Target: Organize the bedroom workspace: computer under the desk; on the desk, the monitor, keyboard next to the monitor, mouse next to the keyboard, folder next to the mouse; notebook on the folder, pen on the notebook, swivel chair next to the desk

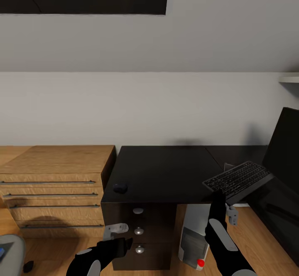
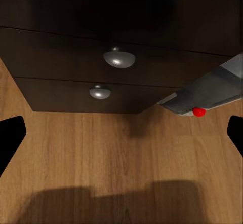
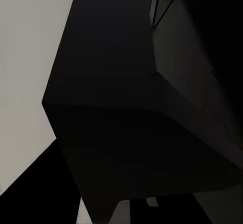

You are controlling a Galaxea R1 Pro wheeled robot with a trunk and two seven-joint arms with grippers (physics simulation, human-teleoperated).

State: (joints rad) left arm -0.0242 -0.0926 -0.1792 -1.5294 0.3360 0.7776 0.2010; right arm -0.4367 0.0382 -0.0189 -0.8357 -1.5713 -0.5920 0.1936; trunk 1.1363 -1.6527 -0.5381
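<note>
I have the flat black keyboard (image 1: 237,181) pinched in my right gripper (image 1: 217,196) above the black tabletop (image 1: 166,172) (small black mouse (image 1: 120,188) already there), left gripper (image 1: 117,228) state unclear; folder, notebook, pen remain.

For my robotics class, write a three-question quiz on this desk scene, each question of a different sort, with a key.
1. True or false: the mouse lies on the desk.
2. The keyboard is: A) flat on the floor, B) held tilted by the right gripper, C) on the wooden drawer unit.
3. Fill in: the computer stands on the floor beside the desk's ____, under the top.

Key: 1 true; 2 B; 3 drawers.
</note>
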